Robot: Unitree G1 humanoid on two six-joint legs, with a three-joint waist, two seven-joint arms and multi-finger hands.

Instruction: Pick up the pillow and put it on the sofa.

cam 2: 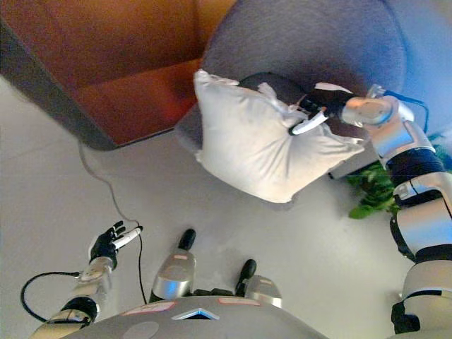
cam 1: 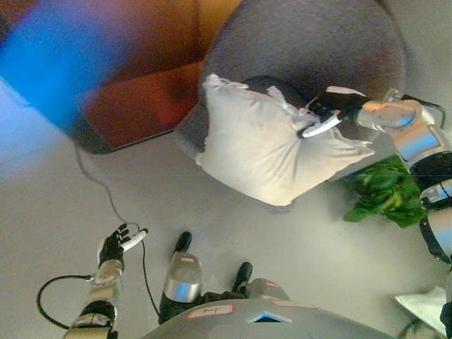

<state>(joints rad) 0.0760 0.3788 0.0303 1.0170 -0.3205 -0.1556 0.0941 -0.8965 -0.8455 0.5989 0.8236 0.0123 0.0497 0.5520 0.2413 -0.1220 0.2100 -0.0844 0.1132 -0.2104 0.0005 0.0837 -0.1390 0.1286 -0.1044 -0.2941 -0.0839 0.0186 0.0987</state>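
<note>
Here, pillow (cam 1: 263, 145) tilted diagonally, right robot hand (cam 1: 326, 113) seemingly pinching its upper edge

No clearly readable text, numbers or signs, just small labels on the robot's body.

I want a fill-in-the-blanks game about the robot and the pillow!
1. The right hand is shut on the white ____.
2. The pillow leans against the grey ____.
3. The left hand is low over the floor and holds ____.
4. The plant beside the sofa is ____ in colour.

Missing words: pillow, sofa, nothing, green
</note>
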